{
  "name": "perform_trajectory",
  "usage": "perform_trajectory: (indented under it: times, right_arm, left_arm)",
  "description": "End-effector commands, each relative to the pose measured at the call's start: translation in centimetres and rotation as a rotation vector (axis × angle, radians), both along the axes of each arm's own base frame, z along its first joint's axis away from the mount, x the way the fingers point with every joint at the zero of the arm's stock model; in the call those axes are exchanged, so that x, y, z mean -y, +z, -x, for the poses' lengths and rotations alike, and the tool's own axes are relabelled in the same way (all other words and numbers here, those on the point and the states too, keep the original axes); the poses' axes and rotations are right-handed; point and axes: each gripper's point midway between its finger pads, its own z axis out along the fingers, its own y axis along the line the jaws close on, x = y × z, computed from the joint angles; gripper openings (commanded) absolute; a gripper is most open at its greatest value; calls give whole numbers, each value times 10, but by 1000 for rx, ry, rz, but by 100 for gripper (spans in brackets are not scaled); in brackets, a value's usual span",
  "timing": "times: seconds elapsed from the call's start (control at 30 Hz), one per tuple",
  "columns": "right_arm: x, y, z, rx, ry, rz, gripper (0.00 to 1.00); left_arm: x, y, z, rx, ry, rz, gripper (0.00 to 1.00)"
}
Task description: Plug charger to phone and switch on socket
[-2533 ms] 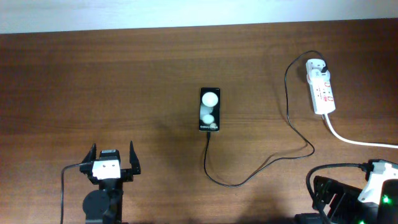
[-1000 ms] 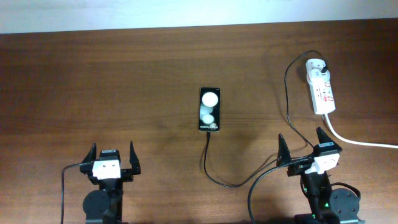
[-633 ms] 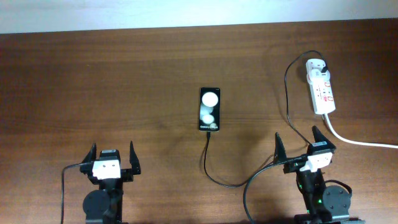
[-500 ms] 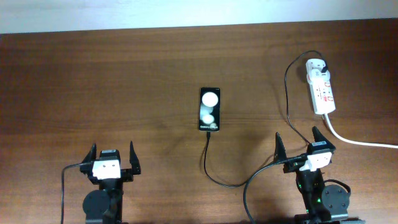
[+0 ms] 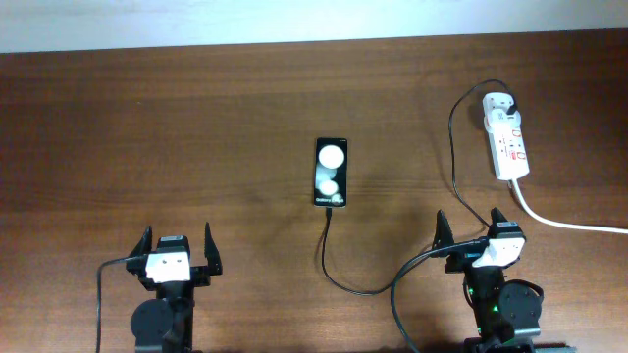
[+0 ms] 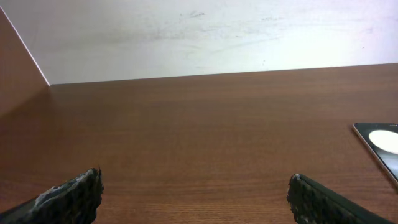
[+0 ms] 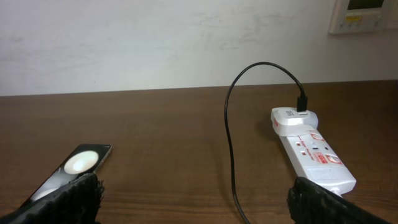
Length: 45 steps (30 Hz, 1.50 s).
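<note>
— Where are we, starting on our left?

— Our left gripper [image 5: 178, 238] hovers with its fingers spread wide and nothing between them. The phone [image 5: 331, 173] lies flat, ahead of it and off to its right, well apart.

— And the charger?

— The charger [image 5: 323, 247] leaves the phone's near edge and loops back toward us. It passes by our right gripper [image 5: 470, 226], then climbs to the white plug [image 5: 497, 101] at the far end of the socket [image 5: 510, 147]. We judge the phone end to be plugged in, though the tip is too small for us to be sure it is seated.

— The right gripper?

— Its fingers are apart and it is empty. The phone sits ahead to its left and the socket ahead to its right, near but not touching.

— So what remains?

— Nothing, we think. We cannot tell the switch position from here.

— Any writing?

— A white line at the phone's near end seems to begin "Galaxy", and the rest is too small to read. We cannot read the socket's red marks either.
</note>
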Motion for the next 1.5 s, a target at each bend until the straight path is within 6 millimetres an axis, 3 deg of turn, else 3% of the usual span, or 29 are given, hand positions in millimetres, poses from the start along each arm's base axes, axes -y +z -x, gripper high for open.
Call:
perform_trajectory:
  times: [0.0, 0.4, 0.77, 1.03, 1.47]
  right_arm:
    - [0, -1, 0, 1, -1, -8, 99]
    - [0, -2, 0, -3, -1, -8, 99]
    - [0, -2, 0, -2, -1, -8, 99]
    - [0, -2, 0, -2, -1, -8, 99]
    - [0, -2, 0, -3, -1, -8, 99]
  left_arm:
    - [0, -1, 0, -1, -6, -15, 99]
    - [0, 0, 0, 7, -5, -15, 99]
    - [-13, 2, 0, 23, 51, -17, 99]
    - [2, 1, -3, 50, -39, -7, 99]
    - [2, 1, -3, 49, -37, 2, 99]
